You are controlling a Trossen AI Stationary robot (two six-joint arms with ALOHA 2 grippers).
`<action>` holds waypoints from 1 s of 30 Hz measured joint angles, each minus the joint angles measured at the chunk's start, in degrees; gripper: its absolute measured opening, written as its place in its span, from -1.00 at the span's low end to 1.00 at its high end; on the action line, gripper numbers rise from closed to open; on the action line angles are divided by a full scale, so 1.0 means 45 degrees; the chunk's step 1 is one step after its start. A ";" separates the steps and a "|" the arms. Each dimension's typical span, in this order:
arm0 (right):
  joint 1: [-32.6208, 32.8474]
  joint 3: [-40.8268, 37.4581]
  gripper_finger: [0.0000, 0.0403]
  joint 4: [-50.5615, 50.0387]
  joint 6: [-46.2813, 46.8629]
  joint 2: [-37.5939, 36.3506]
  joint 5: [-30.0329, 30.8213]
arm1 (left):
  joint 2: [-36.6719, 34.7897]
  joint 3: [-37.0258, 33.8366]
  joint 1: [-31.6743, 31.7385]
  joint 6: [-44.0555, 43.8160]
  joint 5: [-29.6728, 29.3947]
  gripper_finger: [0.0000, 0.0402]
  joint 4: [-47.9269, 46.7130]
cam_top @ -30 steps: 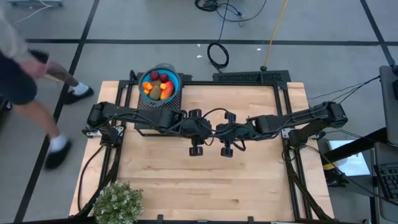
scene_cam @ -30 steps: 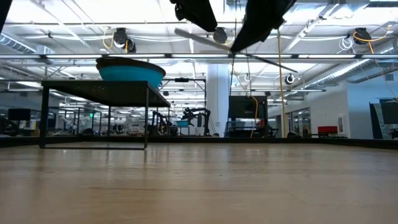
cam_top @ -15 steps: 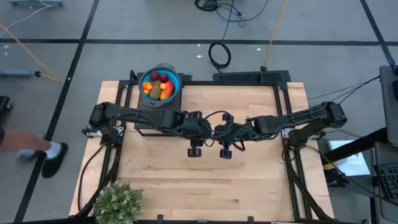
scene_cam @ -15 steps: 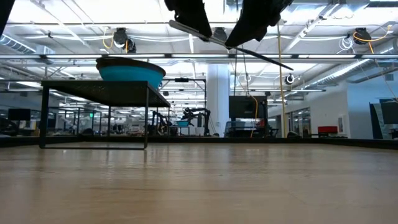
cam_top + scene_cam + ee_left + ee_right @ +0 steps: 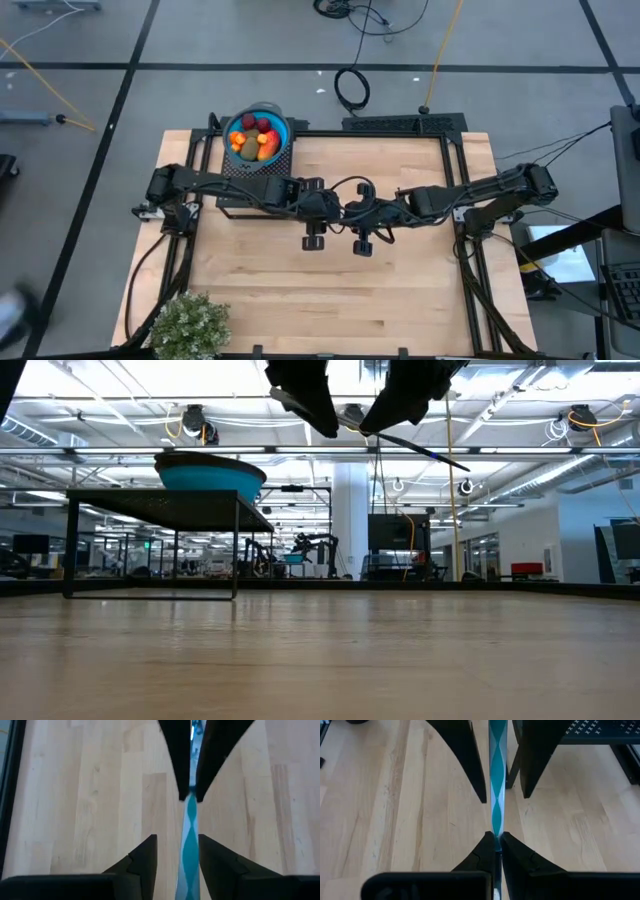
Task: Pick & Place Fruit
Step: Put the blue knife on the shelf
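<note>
Fruit (image 5: pixel 256 140): heaped in a blue bowl (image 5: pixel 283 128) on a black stand (image 5: pixel 250 168) at the counter's (image 5: pixel 330 300) far edge, toward its left corner, close to the left arm. Right end effector (image 5: pixel 495 836) pinched together partway along a thin white-and-blue pen (image 5: pixel 497 780), raised over mid-counter. Left end effector (image 5: pixel 176 840) facing it with fingers apart, straddling the same pen, with a gap showing on one side only. Looks like a hand-over with only one grip closed. Could let the pen pivot or slip if nudged aside by a closing finger, or drop it to the counter if released before the other grip is firm. Could also knock the two end effectors together, given how close they are. No fruit moved yet.
</note>
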 joint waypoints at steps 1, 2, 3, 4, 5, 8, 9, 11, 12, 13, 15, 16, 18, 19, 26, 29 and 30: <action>0.0000 0.0000 -0.96 0.0000 0.0000 0.0000 0.0000 | 0.0000 0.0000 -0.0001 0.0000 0.0001 -0.33 0.0109; 0.0000 0.0000 -0.96 0.0005 0.0000 0.0000 0.0000 | 0.0000 0.0000 -0.0005 0.0000 0.0005 -0.35 0.0213; 0.0000 0.0000 -0.96 0.0001 -0.0002 0.0000 0.0000 | 0.0000 0.0000 -0.0005 0.0000 0.0015 -0.38 0.0320; 0.0000 0.0000 -0.96 0.0000 -0.0003 0.0000 0.0000 | 0.0000 0.0000 -0.0005 0.0000 0.0019 -0.41 0.0448; 0.0000 0.0000 -0.96 -0.0003 -0.0004 0.0000 0.0000 | 0.0000 0.0000 -0.0005 0.0014 0.0098 -0.45 0.0501; 0.0000 0.0000 -0.96 -0.0005 -0.0005 0.0000 -0.0005 | -0.0003 0.0000 -0.0005 0.0069 0.0411 -0.54 0.0467; 0.0000 0.0000 -0.96 -0.0005 -0.0005 0.0000 -0.0005 | -0.0005 0.0000 -0.0005 0.0097 0.0432 -0.58 0.0460; 0.0000 0.0000 -0.96 -0.0001 -0.0005 0.0000 -0.0008 | -0.0005 0.0000 -0.0005 0.0153 0.0432 -0.64 0.0441; 0.0000 0.0000 -0.96 0.0000 -0.0005 0.0000 -0.0010 | -0.0005 0.0000 0.0003 0.0184 0.0430 -0.68 0.0409; 0.0000 0.0000 -0.96 0.0000 -0.0005 0.0000 -0.0004 | -0.0005 0.0000 0.0029 0.0180 0.0436 -0.71 0.0376; 0.0000 0.0000 -0.96 0.0000 -0.0028 0.0000 -0.0007 | -0.0005 0.0000 0.0029 0.0194 0.0599 -0.78 0.0344; 0.0000 0.0000 -0.96 0.0000 -0.0040 0.0000 -0.0021 | -0.0005 0.0000 0.0037 0.0194 0.0669 -0.81 0.0330; 0.0000 0.0000 -0.96 -0.0005 -0.0049 0.0000 -0.0048 | -0.0005 0.0000 0.0053 0.0194 0.0808 -0.87 0.0319; 0.0000 0.0000 -0.96 -0.0005 -0.0049 0.0000 -0.0065 | -0.0005 0.0000 0.0053 0.0191 0.0803 -0.89 0.0316; -0.0005 0.0000 -0.91 0.0009 0.0000 0.0000 -0.0297 | -0.0005 0.0005 0.0063 -0.0014 0.0841 -0.85 0.0274; -0.0008 0.0000 -0.78 0.0005 0.0026 0.0000 -0.0280 | -0.0010 0.0015 0.0007 -0.0268 0.0793 -0.86 -0.0094; -0.0010 -0.0004 -0.74 -0.0009 0.0029 0.0000 -0.0278 | -0.0010 0.0015 -0.0024 -0.0355 0.0763 -0.88 -0.0350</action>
